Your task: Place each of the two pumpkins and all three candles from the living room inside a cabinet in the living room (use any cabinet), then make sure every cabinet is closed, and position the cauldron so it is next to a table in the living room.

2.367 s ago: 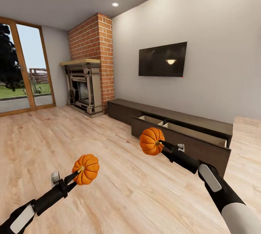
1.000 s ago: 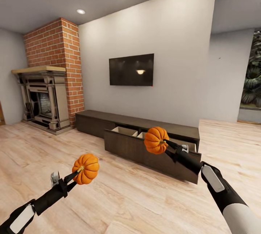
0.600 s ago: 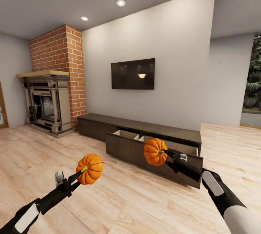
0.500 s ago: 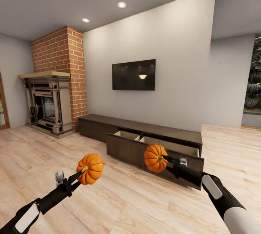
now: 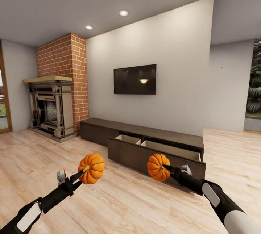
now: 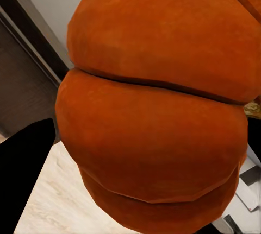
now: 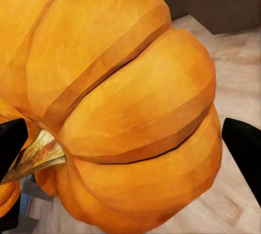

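I hold one orange ribbed pumpkin in each hand. My left gripper's fingers are spread around the body of the left pumpkin (image 5: 91, 168), carried low at the left over the wood floor; up close this pumpkin (image 6: 157, 103) fills most of the left wrist view. My right gripper's fingers are spread around the body of the right pumpkin (image 5: 157, 167), which hangs just in front of the cabinet (image 5: 145, 145). The same pumpkin (image 7: 119, 109) shows large in the right wrist view. The long dark-brown cabinet stands against the wall with a wide drawer (image 5: 156, 158) pulled out, its pale inside showing.
A brick chimney with a fireplace (image 5: 52, 109) stands left of the cabinet. A black TV (image 5: 135, 79) hangs on the grey wall above it. Light wood floor (image 5: 119, 201) lies between me and the cabinet. A window with plants (image 5: 253, 92) is at the far right.
The view has swung round and tilted up, so the cabinet now faces me more squarely. My right arm has lowered its pumpkin a little against the drawer front; the left arm keeps its pose.
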Controlling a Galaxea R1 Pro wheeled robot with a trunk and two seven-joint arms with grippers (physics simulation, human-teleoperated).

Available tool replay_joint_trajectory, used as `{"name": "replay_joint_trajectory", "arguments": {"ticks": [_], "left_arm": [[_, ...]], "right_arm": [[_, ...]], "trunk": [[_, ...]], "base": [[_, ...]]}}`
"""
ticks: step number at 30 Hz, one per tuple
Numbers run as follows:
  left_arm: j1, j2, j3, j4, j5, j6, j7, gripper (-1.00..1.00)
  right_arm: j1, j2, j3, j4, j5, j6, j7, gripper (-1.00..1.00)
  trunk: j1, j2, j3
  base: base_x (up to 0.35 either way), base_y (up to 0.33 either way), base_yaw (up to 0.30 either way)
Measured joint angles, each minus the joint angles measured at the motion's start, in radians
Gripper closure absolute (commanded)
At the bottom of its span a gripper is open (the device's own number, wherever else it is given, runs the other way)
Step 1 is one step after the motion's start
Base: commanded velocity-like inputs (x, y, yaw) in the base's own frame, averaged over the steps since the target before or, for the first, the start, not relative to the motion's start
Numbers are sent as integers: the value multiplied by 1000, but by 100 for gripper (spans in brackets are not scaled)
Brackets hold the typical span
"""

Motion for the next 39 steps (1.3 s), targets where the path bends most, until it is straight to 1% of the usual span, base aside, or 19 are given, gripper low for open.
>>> {"name": "replay_joint_trajectory", "arguments": {"ticks": [2,5,6,10,13,15,18,23,28,39], "left_arm": [[0,-4,-2,-5,0,0,8,100],[0,-12,-10,-8,-1,-1,50,100],[0,-13,-12,-11,0,0,59,100],[0,-14,-12,-19,1,0,68,100],[0,-14,-13,-20,1,0,70,100],[0,-14,-13,-20,1,0,70,100],[0,-14,-13,-20,2,0,70,100],[0,-14,-14,-20,2,0,70,100],[0,-16,-14,-22,2,0,70,100],[0,-16,-17,-22,2,0,70,100]], "right_arm": [[0,0,0,9,2,-8,0,100],[0,0,1,20,5,-31,1,100],[0,0,1,22,13,-46,0,100],[0,0,1,44,44,-106,11,100],[0,0,2,89,51,-174,69,100],[0,0,3,112,52,-199,112,100],[0,1,2,121,52,-204,131,100],[0,1,-1,122,40,-195,139,100],[0,2,-1,122,48,-164,165,100],[0,1,-3,122,46,-160,174,100]], "trunk": [[-1,0,4],[-2,1,11],[-3,1,13],[-18,29,19],[-29,50,24],[-37,64,27],[-49,85,33],[-68,120,46],[-87,155,56],[-129,232,76]], "base": [[0,0,0],[0,0,0],[0,0,0],[0,0,0],[0,0,0],[0,0,0],[0,0,0],[0,0,-53],[0,0,-158],[0,0,-178]]}}
